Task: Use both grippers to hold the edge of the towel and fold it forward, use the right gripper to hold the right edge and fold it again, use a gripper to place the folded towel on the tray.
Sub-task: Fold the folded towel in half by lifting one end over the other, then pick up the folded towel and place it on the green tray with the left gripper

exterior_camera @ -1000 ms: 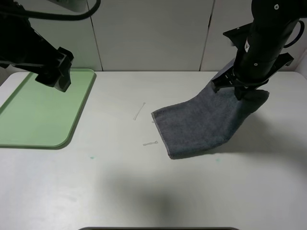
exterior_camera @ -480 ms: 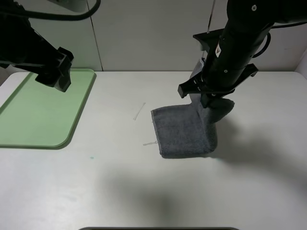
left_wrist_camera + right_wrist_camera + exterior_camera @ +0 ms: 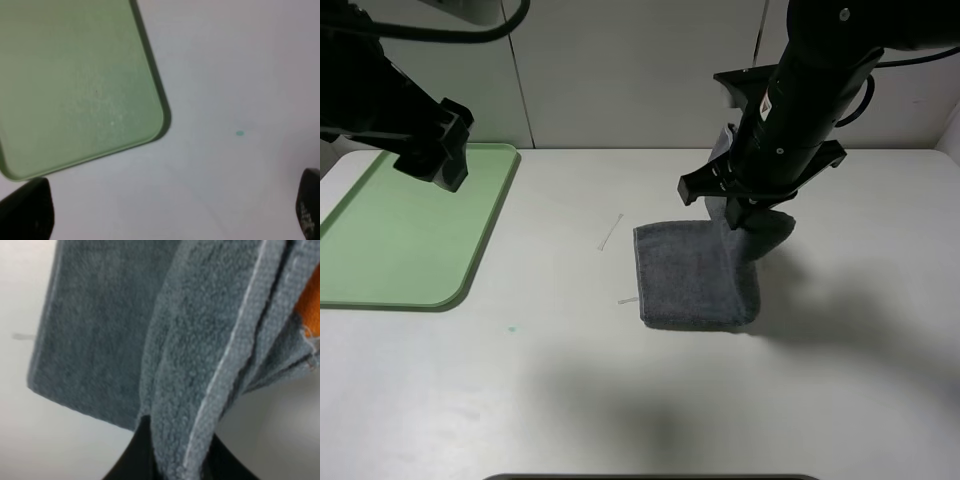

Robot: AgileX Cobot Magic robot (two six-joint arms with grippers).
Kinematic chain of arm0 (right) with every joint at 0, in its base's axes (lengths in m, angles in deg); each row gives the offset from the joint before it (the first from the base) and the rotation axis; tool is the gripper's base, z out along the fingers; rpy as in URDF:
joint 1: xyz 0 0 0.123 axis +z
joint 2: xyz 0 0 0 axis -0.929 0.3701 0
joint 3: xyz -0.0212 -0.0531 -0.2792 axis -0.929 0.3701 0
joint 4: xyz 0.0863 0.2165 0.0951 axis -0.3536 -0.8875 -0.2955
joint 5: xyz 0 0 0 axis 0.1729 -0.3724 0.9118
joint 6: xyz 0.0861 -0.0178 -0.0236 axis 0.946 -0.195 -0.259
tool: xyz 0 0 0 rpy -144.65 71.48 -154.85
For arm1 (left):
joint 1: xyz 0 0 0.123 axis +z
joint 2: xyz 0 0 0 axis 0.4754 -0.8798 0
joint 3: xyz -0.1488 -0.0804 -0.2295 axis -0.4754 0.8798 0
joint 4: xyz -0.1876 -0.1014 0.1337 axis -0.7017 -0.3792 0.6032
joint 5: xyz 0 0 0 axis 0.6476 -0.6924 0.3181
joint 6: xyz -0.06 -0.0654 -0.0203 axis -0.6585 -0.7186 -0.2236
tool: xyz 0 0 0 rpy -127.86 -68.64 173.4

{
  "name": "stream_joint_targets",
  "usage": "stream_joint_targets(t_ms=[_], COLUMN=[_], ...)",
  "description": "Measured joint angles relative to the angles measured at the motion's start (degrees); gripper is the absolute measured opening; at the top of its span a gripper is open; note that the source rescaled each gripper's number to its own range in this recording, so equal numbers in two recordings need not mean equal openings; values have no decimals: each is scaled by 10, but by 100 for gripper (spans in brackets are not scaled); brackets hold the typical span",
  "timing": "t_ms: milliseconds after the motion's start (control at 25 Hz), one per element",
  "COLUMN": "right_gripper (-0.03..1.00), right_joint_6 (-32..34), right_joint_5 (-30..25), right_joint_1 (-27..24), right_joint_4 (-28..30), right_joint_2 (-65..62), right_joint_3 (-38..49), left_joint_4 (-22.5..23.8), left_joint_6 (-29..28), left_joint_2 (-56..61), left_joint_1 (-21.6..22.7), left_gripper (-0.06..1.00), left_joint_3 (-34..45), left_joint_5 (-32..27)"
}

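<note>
Towel of dark grey terry cloth [image 3: 695,275] is seen lying on the white table [image 3: 570,390], well to the right of the pale green rectangular plastic tray [image 3: 380,250] and apart from it. Its side farthest from the tray is lifted and folded over, pinched between the narrowly closed jaws of the black right gripper [image 3: 742,212]. A thin pale stitched hem [image 3: 220,385] and an orange patch [image 3: 311,300] are shown close to the grip. The black left gripper [image 3: 442,165] is held above the tray's right rim, jaws spread wide, nothing gripped.
</note>
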Motion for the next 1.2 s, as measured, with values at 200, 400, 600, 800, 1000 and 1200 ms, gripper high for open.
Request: stream_joint_targets(t_ms=[200, 400, 600, 800, 1000, 1200], right_gripper=[10, 24, 82, 99, 100, 100], right_joint_6=[0, -9, -11, -11, -11, -13], right_joint_5=[20, 31, 36, 36, 42, 49], right_joint_1=[0, 0, 0, 0, 0, 0], right_joint_4=[-26, -55, -64, -66, -66, -65], right_joint_2=[0, 0, 0, 0, 0, 0], right_joint_3=[0, 0, 0, 0, 0, 0], left_joint_4=[0, 0, 0, 0, 0, 0], left_joint_6=[0, 0, 0, 0, 0, 0], left_joint_2=[0, 0, 0, 0, 0, 0], left_joint_1=[0, 0, 0, 0, 0, 0], left_gripper=[98, 98, 98, 98, 98, 98], left_joint_3=[0, 0, 0, 0, 0, 0], left_joint_5=[0, 0, 0, 0, 0, 0])
